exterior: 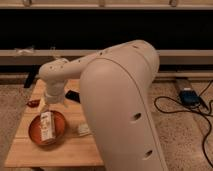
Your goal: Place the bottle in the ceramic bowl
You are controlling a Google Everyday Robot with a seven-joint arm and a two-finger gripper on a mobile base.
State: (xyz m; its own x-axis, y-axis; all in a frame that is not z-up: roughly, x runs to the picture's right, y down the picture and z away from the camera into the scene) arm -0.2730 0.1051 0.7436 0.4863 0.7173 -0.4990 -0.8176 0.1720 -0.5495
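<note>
On the wooden table (60, 150) — end effector (50, 106) above ceramic bowl (36, 134), bottle (46, 126) inside.

Bottle (47, 126) flat in the ceramic bowl (35, 134) on the wooden table (60, 150) — gripper (51, 102) just above.

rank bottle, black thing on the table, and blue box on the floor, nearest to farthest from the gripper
Gripper sits above the ceramic bowl, table's left side.
1. Bottle, lying in the bowl just below.
2. Black object, on the table beside it.
3. Blue box, floor, far right.
</note>
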